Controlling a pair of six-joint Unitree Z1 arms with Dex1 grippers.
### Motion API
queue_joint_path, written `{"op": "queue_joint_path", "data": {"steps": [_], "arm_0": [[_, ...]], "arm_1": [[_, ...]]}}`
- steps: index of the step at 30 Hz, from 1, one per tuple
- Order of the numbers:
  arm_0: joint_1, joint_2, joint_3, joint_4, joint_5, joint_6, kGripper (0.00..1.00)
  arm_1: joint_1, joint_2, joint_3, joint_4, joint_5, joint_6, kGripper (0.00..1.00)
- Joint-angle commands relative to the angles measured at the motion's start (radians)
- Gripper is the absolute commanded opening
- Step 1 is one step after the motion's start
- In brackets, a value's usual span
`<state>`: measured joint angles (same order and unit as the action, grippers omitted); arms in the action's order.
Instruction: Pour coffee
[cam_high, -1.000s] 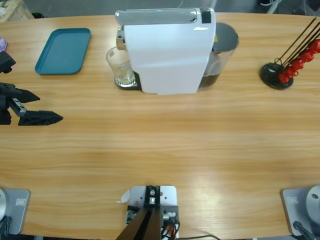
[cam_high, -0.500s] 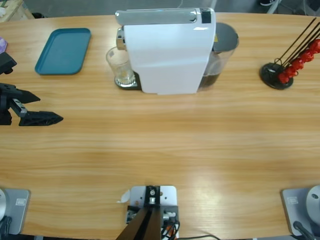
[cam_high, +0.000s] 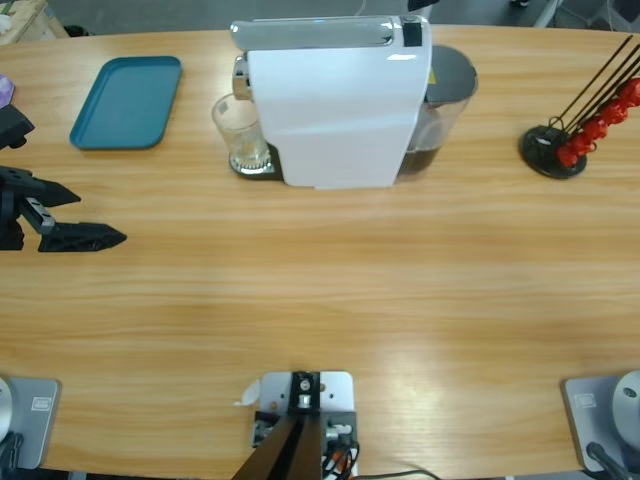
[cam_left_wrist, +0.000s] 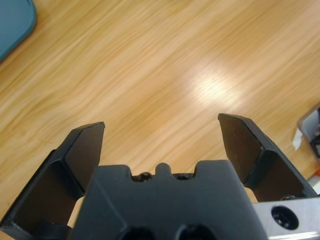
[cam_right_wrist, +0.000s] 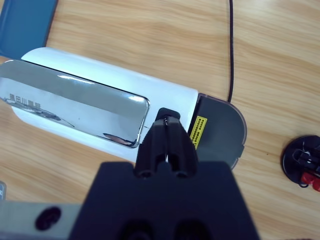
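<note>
White plastic forms the body of the coffee machine (cam_high: 335, 110), which is seen in the upper middle of the high view, topped by a chrome lever (cam_high: 312, 33). At its left side, a clear glass (cam_high: 240, 134) stands on the machine's small dark drip stand (cam_high: 256, 167), under the spout. No dark coffee can be made out in the glass; whether any liquid lies in it cannot be told. A smoky grey tank (cam_high: 447, 95) is attached at the machine's right side.

A teal tray (cam_high: 128, 101) lies in the upper left of the high view, well apart from the machine. At the right edge, a black stand holding thin sticks, one with red candied fruit on it, is placed.

The left gripper (cam_high: 78, 215) is seen at the left edge of the high view, over bare wooden table (cam_high: 330, 290), with its jaws spread wide and nothing between them. In the left wrist view, the left gripper (cam_left_wrist: 161, 131) is shown above bare wood, with a corner of the tray at the upper left.

The right gripper (cam_right_wrist: 167, 120) is shown in the right wrist view with its jaws pressed together, nothing held, positioned above the machine's top close to the lever's end. The tank lid is seen just right of it.
</note>
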<state>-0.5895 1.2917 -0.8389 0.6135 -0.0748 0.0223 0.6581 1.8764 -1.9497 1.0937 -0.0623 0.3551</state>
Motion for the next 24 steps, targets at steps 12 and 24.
{"op": "queue_joint_path", "data": {"steps": [12,24], "arm_0": [[0.003,0.038,0.034,0.003,0.013,0.001,1.0],[0.008,0.045,0.034,-0.003,0.015,0.001,1.0]], "arm_1": [[0.0,0.074,0.017,0.014,-0.021,-0.005,0.0],[0.006,0.05,0.076,0.038,-0.029,0.01,0.0]]}}
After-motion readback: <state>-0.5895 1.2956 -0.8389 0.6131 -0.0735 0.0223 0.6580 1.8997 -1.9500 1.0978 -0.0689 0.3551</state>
